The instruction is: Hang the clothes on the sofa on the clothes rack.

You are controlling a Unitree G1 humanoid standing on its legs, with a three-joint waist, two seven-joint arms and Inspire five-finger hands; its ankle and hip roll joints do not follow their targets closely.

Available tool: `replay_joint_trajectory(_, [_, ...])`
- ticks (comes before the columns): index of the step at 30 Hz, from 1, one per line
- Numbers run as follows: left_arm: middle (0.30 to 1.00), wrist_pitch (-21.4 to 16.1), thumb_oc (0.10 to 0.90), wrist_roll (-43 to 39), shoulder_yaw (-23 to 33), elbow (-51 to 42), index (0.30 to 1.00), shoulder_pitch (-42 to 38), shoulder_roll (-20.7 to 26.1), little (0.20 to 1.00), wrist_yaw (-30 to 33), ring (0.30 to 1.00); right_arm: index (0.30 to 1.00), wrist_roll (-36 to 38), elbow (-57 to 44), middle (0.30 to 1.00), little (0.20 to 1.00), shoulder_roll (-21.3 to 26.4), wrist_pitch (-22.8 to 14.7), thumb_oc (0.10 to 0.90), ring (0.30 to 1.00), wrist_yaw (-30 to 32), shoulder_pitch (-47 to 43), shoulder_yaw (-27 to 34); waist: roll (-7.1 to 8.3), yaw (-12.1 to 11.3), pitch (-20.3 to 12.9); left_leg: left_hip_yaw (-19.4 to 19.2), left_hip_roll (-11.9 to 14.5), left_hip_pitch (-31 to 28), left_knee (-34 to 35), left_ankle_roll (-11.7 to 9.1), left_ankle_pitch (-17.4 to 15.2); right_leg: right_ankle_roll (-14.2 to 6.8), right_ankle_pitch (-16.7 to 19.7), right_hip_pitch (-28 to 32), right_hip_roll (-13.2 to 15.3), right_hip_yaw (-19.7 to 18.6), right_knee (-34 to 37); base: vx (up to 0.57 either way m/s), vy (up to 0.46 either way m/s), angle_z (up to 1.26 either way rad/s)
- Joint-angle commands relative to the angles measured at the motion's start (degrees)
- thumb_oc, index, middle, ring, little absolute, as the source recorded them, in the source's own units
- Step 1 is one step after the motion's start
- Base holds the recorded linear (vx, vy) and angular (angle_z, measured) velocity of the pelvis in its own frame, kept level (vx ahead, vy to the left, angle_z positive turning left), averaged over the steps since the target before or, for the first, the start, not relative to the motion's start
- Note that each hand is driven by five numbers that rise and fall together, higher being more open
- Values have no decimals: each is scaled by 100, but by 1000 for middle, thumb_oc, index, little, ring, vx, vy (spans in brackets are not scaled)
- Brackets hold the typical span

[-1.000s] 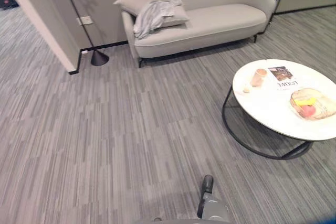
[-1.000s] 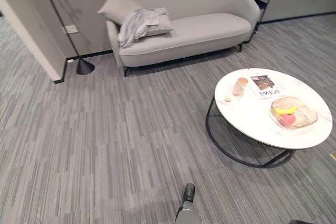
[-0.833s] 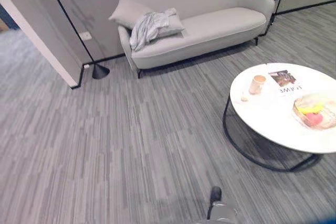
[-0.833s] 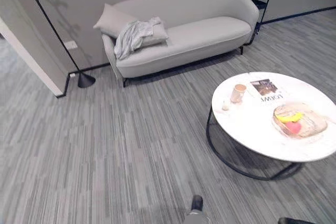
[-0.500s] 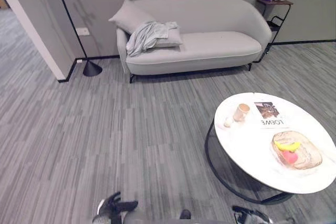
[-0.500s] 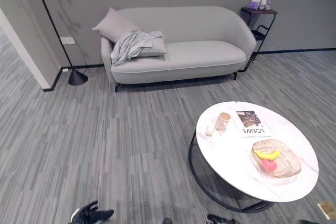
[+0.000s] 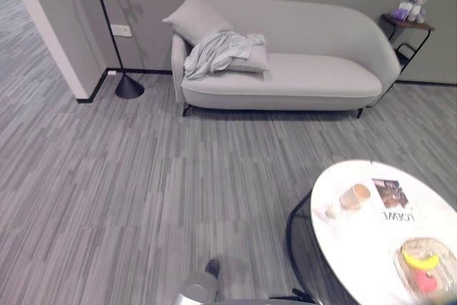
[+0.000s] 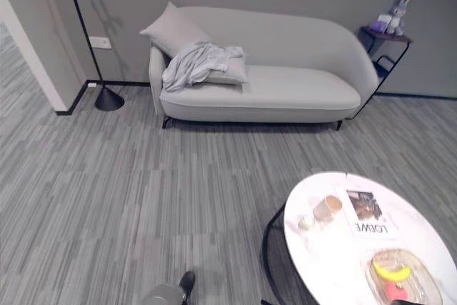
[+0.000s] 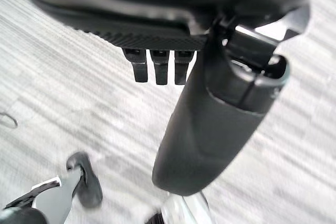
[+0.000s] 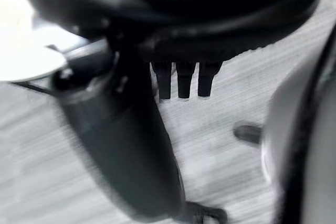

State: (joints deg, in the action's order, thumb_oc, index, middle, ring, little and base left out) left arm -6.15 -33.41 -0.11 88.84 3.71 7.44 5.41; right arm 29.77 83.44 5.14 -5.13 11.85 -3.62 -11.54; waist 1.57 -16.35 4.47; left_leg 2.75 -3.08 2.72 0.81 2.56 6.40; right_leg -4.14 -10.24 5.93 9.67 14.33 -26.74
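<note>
My right hand (image 10: 173,30) hangs above grey striped carpet (image 10: 47,182) and holds nothing. Its fingers (image 10: 184,80) point straight out in a short, close row. The thumb (image 10: 126,150) stands out beside them as a thick dark bar, apart from them, and past both I see mostly carpet. At about ten o'clock from the fingers I can make out a bright white patch, the edge of a round worktop (image 10: 21,59). A thin dark frame bar (image 10: 31,85) runs just under it. The hand is well apart from that worktop.
</note>
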Motion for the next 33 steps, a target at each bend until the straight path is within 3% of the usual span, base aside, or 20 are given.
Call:
replay_joint_trajectory(1, [900, -268, 800, 618, -567, -384, 900, -319, 372, 900, -14, 900, 900, 249, 182, 900, 900, 13, -88, 800, 900, 95, -202, 327, -2, -159, -4, 353, -284, 103, 324, 135, 69, -579, 2680, 287, 670, -238, -795, 583, 462, 66])
replay_joint_trajectory(2, [900, -222, 800, 980, -884, -470, 900, -517, 444, 900, 33, 900, 900, 403, 82, 900, 900, -1, -155, 800, 900, 197, -155, 395, -312, 244, 89, 597, -132, -537, 419, 281, -256, -270, 1809, -562, 734, 3, -1680, 583, 454, 58])
replay_joint_trajectory(6, [900, -280, 800, 1005, -1039, -584, 900, -733, 502, 900, 79, 900, 900, 631, -156, 900, 900, -36, -245, 800, 900, 211, -174, 323, -343, 679, 243, 833, -3, -1034, 419, 129, -586, -130, 1232, -1287, 146, 81, -716, 407, 49, 82])
replay_joint_trajectory(8, [900, -356, 800, 1033, -1084, -660, 900, -831, 521, 900, 136, 900, 900, 673, -301, 900, 900, -27, -269, 800, 900, 279, -232, 300, -300, 884, 301, 888, 96, -1348, 419, -39, -893, -193, 1366, -1428, 94, 289, 770, 508, -150, 44])
replay_joint_trajectory(11, [900, -456, 800, 1196, -1172, -643, 900, -943, 423, 900, 200, 900, 900, 762, -513, 900, 900, -63, -300, 800, 900, 314, -294, 299, -224, 1268, 394, 1386, 277, -1899, 419, -224, -1440, -542, 2076, -1912, -164, -667, 2793, 604, -134, 51])
replay_joint_trajectory(13, [900, -475, 800, 1166, -1177, -588, 900, -959, 335, 900, 197, 900, 900, 771, -675, 900, 900, -86, -275, 800, 900, 272, -308, 345, -221, 1414, 397, 1576, 441, -2142, 419, -312, -1640, -729, 2439, -2279, -20, -1178, 3099, 630, -99, 35])
replay_joint_trajectory(17, [900, -448, 800, 1060, -1055, -394, 900, -869, 275, 900, 126, 900, 900, 851, -762, 900, 900, -87, -283, 800, 900, 252, -285, 404, -135, 1380, 254, 1659, 748, -2291, 419, -473, -1755, -731, 2550, -2052, 70, -1058, 3034, 526, -144, 69])
replay_joint_trajectory(18, [900, -400, 800, 951, -945, -224, 900, -726, 237, 900, 118, 900, 900, 785, -707, 900, 900, -28, -281, 800, 900, 238, -319, 429, -179, 1399, 92, 1672, 1205, -2438, 419, -622, -1559, -665, 2464, -2105, -118, -1125, 2611, 411, -126, 56])
replay_joint_trajectory(19, [900, -400, 800, 951, -945, -224, 900, -726, 235, 900, 118, 900, 900, 785, -707, 900, 900, -27, -281, 800, 900, 237, -319, 429, -186, 1398, 90, 1670, 1212, -2438, 419, -624, -1562, -663, 2461, -2107, -125, -1123, 2607, 772, -249, 59])
replay_joint_trajectory(20, [900, -346, 800, 874, -809, -155, 900, -572, 214, 900, 117, 900, 900, 563, -599, 900, 900, 43, -266, 800, 900, 264, -375, 302, -352, 1323, -17, 1634, 1694, -2333, 60, -758, -1014, -523, 2252, -1980, -361, -1016, 2438, 529, -182, 20])
replay_joint_trajectory(21, [900, -339, 800, 841, -755, -153, 900, -566, 239, 900, 126, 900, 900, 506, -588, 900, 900, 55, -281, 800, 900, 256, -420, 250, -338, 1321, -27, 1600, 1747, -2082, -355, -842, -669, -479, 2178, -1818, -376, -888, 2483, 526, -181, 10])
replay_joint_trajectory(22, [900, -339, 800, 841, -755, -153, 900, -566, 240, 900, 126, 900, 900, 506, -588, 900, 900, 54, -281, 800, 900, 256, -420, 249, -332, 1328, -31, 1609, 1741, -2072, -358, -841, -667, -480, 2179, -1822, -368, -884, 2483, 466, -192, -11])
replay_joint_trajectory(24, [900, -373, 800, 613, -718, -324, 900, -652, 304, 900, 141, 900, 900, 787, -740, 900, 900, 161, -468, 800, 900, 336, -588, 279, -77, 1195, 143, 1355, 1818, -1191, -1917, -688, 194, -171, 1902, -1144, -408, -733, 2732, 496, -264, 54])
replay_joint_trajectory(26, [900, -434, 800, 605, -837, -550, 900, -764, 314, 900, 220, 900, 900, 851, -811, 900, 900, 302, -551, 800, 900, 532, -866, 342, 151, 1000, 382, 804, 2030, -464, -2751, -434, 268, 40, 1787, -784, -397, -729, 2893, 349, -282, 31])
replay_joint_trajectory(28, [900, -431, 800, 665, -939, -651, 900, -852, 309, 900, 226, 900, 900, 838, -827, 900, 900, 372, -579, 800, 900, 639, -1062, 333, 274, 900, 463, 602, 1924, -114, -2931, -365, 49, 60, 1742, -641, -332, -737, 3003, 208, -137, -19])
replay_joint_trajectory(29, [900, -457, 800, 718, -1075, -773, 900, -920, 305, 900, 249, 900, 900, 776, -885, 900, 900, 482, -606, 800, 900, 740, -1250, 262, 309, 733, 553, 518, 1639, 198, -3047, -333, -374, 63, 1670, -463, -315, -762, 3112, 346, 10, -28])
replay_joint_trajectory(30, [900, -490, 800, 781, -1192, -921, 900, -984, 314, 900, 269, 900, 900, 643, -1053, 900, 900, 585, -603, 800, 900, 757, -1502, 102, 255, 538, 597, 377, 978, 630, -2829, -372, -847, 34, 1501, -276, -301, -733, 3174, 474, 47, -14])
replay_joint_trajectory(31, [900, -509, 800, 719, -1169, -918, 900, -1003, 332, 900, 309, 900, 900, 670, -1130, 900, 900, 613, -613, 800, 900, 741, -1614, 59, 215, 446, 575, 245, 690, 740, -2240, -386, -984, -8, 1389, -218, -303, -652, 3174, 358, 73, -5])
replay_joint_trajectory(32, [900, -510, 800, 719, -1168, -917, 900, -1007, 333, 900, 309, 900, 900, 670, -1129, 900, 900, 612, -612, 800, 900, 740, -1617, 61, 236, 454, 571, 243, 668, 734, -2194, -381, -945, -13, 1393, -230, -280, -646, 3174, 433, 120, 17])
replay_joint_trajectory(33, [900, -477, 800, 555, -1097, -840, 900, -971, 323, 900, 310, 900, 900, 827, -1097, 900, 900, 568, -610, 800, 900, 750, -1820, 43, 79, 233, 462, -37, 382, 834, -877, -402, -421, -35, 1165, 46, -481, -585, 3174, 305, 83, 12])
